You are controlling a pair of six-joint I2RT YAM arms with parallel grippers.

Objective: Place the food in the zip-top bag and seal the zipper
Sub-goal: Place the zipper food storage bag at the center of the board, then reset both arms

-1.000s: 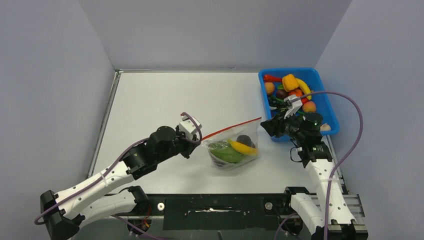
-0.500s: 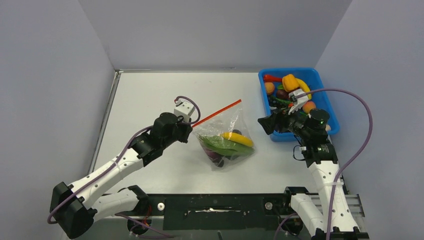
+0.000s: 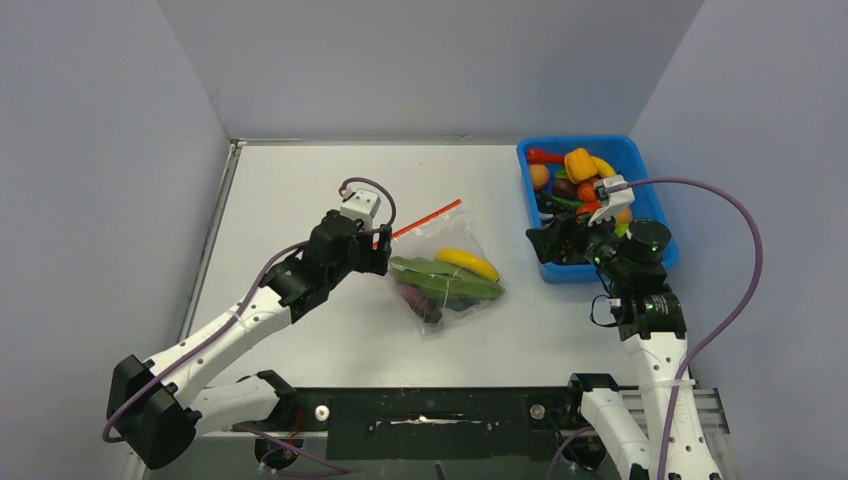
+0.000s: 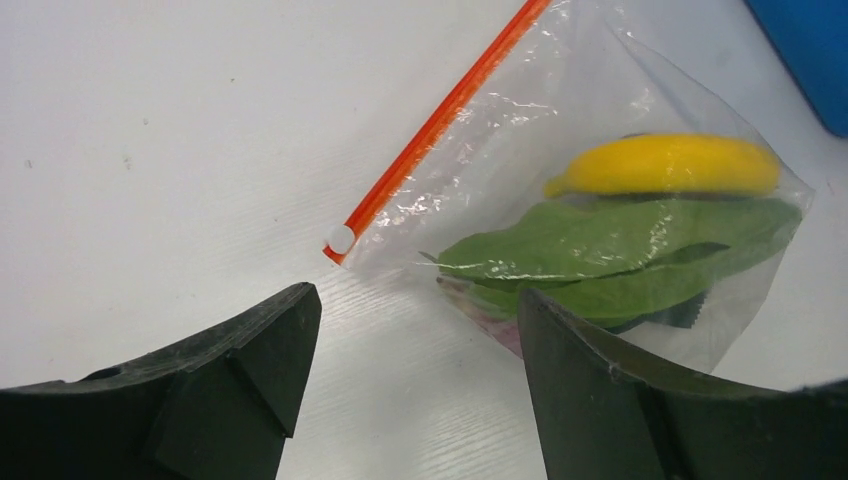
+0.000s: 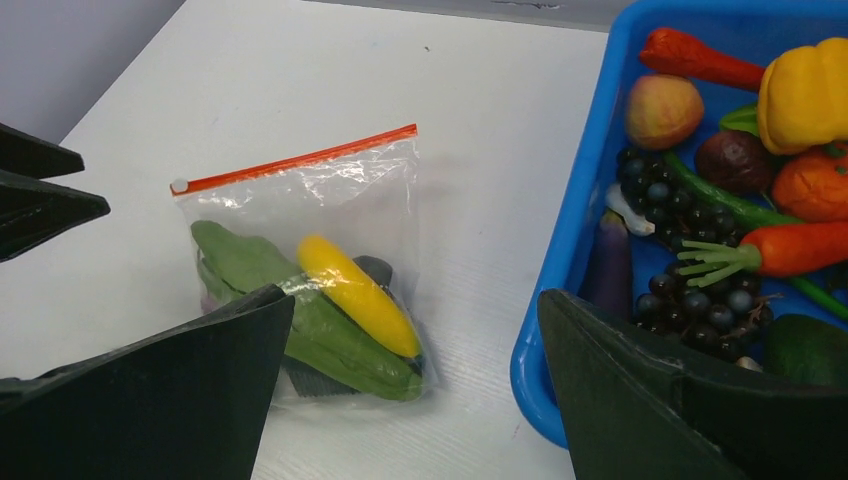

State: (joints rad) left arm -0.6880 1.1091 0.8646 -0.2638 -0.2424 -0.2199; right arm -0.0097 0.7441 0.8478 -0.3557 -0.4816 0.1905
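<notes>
- zip-top bag (image 3: 445,285) lies flat left of blue bin (image 3: 575,141); banana (image 3: 467,263) & green pod (image 3: 445,282) inside.
- zipper (image 4: 432,128) looks shut.
- L gripper (image 4: 415,310) & R gripper (image 3: 535,242): jaws spread, holding nothing.
- Step: sealing prob. done. Next: check seal, back off w/o snagging bag.

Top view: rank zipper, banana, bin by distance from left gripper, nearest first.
1. Zipper, its near end right beside the left gripper.
2. Banana, inside the bag, further right.
3. Bin, far right.
</notes>
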